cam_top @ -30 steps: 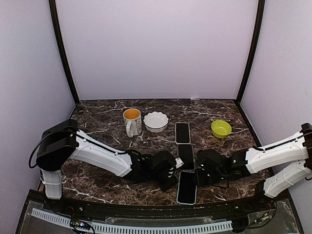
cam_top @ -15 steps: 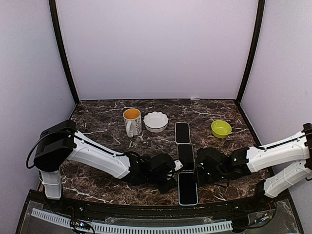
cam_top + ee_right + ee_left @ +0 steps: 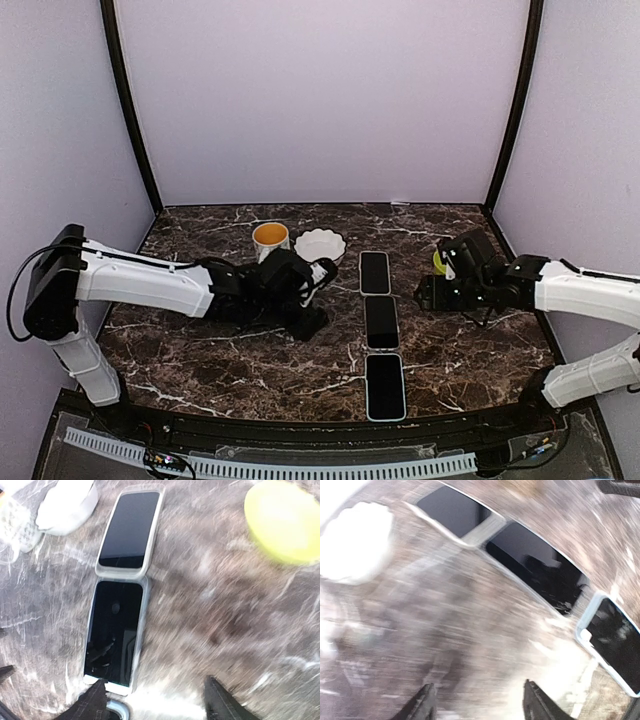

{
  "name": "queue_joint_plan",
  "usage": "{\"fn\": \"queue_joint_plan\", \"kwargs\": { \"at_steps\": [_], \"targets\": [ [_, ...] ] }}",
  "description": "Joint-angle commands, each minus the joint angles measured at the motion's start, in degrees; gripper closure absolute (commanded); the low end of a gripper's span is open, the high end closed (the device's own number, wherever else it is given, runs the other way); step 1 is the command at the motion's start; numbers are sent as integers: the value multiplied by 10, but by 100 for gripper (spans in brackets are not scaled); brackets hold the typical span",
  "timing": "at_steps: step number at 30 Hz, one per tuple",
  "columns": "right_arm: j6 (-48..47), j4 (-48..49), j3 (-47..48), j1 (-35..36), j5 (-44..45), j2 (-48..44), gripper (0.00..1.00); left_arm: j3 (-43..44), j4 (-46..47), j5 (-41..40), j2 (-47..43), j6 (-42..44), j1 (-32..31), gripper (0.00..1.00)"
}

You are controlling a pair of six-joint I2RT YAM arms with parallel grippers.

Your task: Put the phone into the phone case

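Left gripper (image 3: 479, 705): the two fingers (image 3: 423, 706) stand wide apart with only marble showing between them; it holds nothing. It is placed left of the tabletop's centre, near the white bowl (image 3: 320, 247), and the blurred wrist view looks across to a row of three handsets. Right gripper (image 3: 156, 700): fingers likewise spread wide and empty, placed toward the right edge and partly covering the green bowl (image 3: 447, 264) in the top view. The phone (image 3: 385, 386) lies flat, screen up, close to the near edge and slightly right of centre, well apart from both grippers. The pale rim of the phone case (image 3: 583, 632) frames it on all visible sides. A middle phone (image 3: 381, 321) lies just beyond it and a far phone (image 3: 374, 272) beyond that, the three forming an end-to-end column running toward the far edge. An orange-lined mug (image 3: 270, 240) stands just left of the white bowl, both toward the far edge, on the dark veined tabletop (image 3: 200, 365).
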Motion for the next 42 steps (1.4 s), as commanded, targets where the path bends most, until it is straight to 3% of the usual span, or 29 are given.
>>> {"fn": "queue_joint_plan", "kwargs": {
  "at_steps": [1,4,10,15,22,24,32,37,42],
  "targets": [
    [-139,15,40,-114,-59,14,20,-21,-38,-48,-85,-2,62,32],
    [-177,25,58,-210,-100,22,13,-42,-47,-63,-150,-23,130,23],
    [-196,90,51,-355,-154,1,9,-103,-37,-103,-285,-48,256,7],
    [-198,183,12,-386,-142,-23,8,-158,-36,-95,-369,-112,377,4],
    [-220,332,-82,-388,-121,-77,1,-218,15,-121,-378,-127,436,2],
    [-231,393,-118,-388,-101,-86,2,-249,60,-140,-370,-125,446,2],
    [-225,517,-206,-388,-45,-72,1,-421,406,-165,-363,-15,449,1],
    [-203,574,-227,-388,-12,-66,2,-454,501,-162,-366,49,450,1],
    [-193,563,-220,-388,14,-57,1,-478,570,-159,-366,107,450,1]
  ]
}}
